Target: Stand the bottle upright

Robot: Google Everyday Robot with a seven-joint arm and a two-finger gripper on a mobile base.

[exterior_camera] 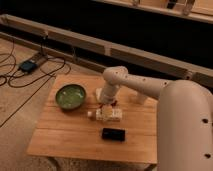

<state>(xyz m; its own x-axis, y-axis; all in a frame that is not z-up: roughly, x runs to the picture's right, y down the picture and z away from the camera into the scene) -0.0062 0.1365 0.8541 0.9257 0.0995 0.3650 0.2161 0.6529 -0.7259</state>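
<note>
The bottle (111, 115) lies on its side near the middle of the wooden table (65, 137). It is whitish with reddish-brown print. My gripper (106, 101) hangs from the white arm, just behind and above the bottle and close to it. The gripper's tip is hard to make out against the bottle. I cannot tell whether it touches the bottle.
A green bowl (70, 96) stands at the back left of the table. The bottle's white cap is at its left end. A flat black phone (113, 134) lies in front of it. Cables and a small box (27, 65) are on the floor to the left.
</note>
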